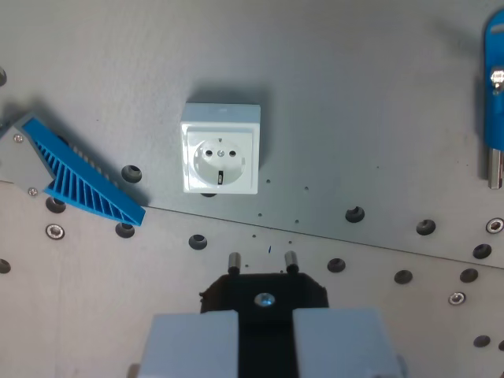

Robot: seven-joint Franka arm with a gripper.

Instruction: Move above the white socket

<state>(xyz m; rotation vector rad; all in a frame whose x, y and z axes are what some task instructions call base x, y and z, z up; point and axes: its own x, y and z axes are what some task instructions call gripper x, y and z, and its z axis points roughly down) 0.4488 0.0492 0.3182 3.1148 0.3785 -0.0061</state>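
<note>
i see the white socket (220,151), a square glossy plastic box with a round recessed face, mid-frame on a matte grey plate (354,102). my gripper (265,335) below it is clamped on a black plug (264,293), two metal pins pointing up-frame. a ribbed blue wedge (83,175) lies left.

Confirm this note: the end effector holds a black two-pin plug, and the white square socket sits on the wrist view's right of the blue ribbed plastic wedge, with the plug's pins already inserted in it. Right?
Wrong on one count: the pins of the black two-pin plug are not inserted; the wrist view shows them bare, apart from the white square socket. The end effector does hold the plug, and the socket sits right of the blue ribbed plastic wedge.
</note>
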